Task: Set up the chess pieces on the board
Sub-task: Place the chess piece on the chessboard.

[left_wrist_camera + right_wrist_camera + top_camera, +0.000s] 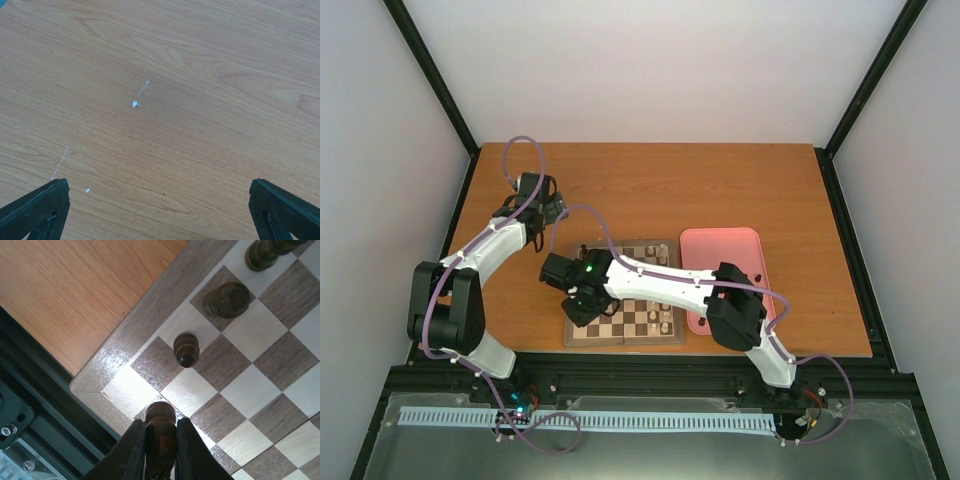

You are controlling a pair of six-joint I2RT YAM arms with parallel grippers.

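The wooden chessboard (pixel 650 322) lies at the table's near edge, partly covered by my right arm. My right gripper (pixel 160 452) is shut on a dark brown chess piece (pixel 161 427), held just above the board's near left corner (pixel 115 387). A dark pawn (pixel 186 350) stands two squares away, with a flat-topped dark piece (pixel 227 299) and another dark piece (pixel 262 252) further along that row. In the top view the right gripper (pixel 582 305) is over the board's left side. My left gripper (pixel 160 212) is open over bare table, its fingers (pixel 37 207) wide apart; it is at the far left in the top view (pixel 548 205).
A pink rounded tray (pixel 722 262) sits right of the board, partly under my right arm. A few light pieces (pixel 665 318) stand on the board's right half. The black frame rail (pixel 30 385) runs just beyond the board's corner. White specks (pixel 135 104) mark the table.
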